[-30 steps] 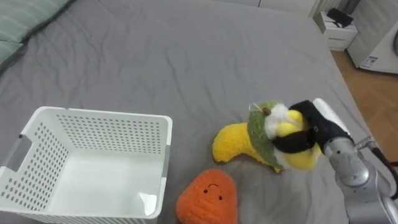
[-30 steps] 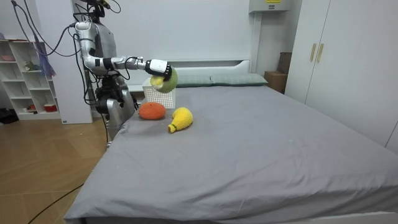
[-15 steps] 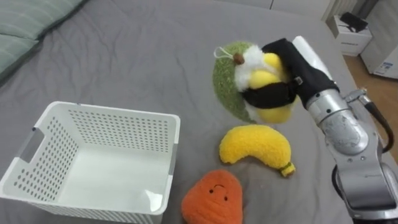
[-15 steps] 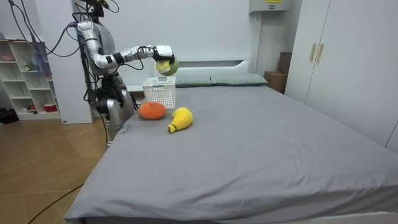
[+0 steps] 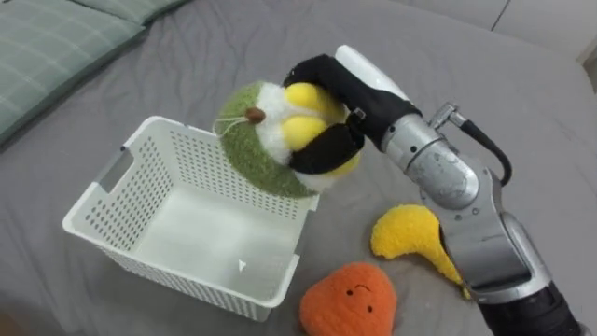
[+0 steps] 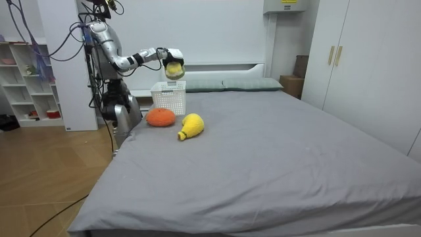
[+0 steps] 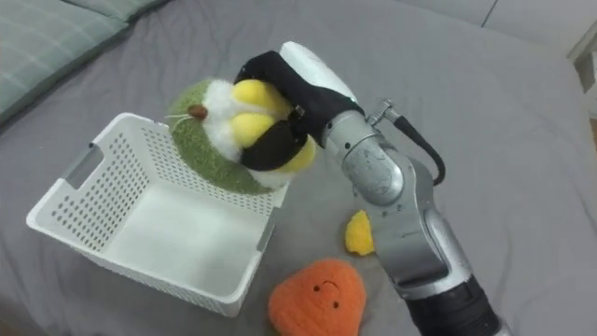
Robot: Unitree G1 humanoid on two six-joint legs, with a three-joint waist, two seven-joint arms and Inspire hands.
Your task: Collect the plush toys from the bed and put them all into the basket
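Moved: right hand (image 5: 328,77) has swung the green-and-yellow plush toy (image 5: 266,145) over the white basket (image 5: 117,191)'s rim.
Grip: fingers curled round the toy.
On the bed (image 5: 187,65): yellow plush (image 5: 406,238) and orange plush (image 5: 350,299) beside the basket.

— What's the room like from your end?
— I'm seeing a wide bed (image 6: 276,158) under a plain grey sheet, taking up most of the space. White headboard (image 6: 223,66) at the far end, greenish pillows (image 6: 243,83) against it.
— And the sides?
— On the right, a tall white wardrobe (image 6: 368,66) with double doors. Far left, open white shelves (image 6: 29,79) by a white wall (image 6: 217,29). Near left, I've got warm wooden floor (image 6: 46,178). Soft, even light.
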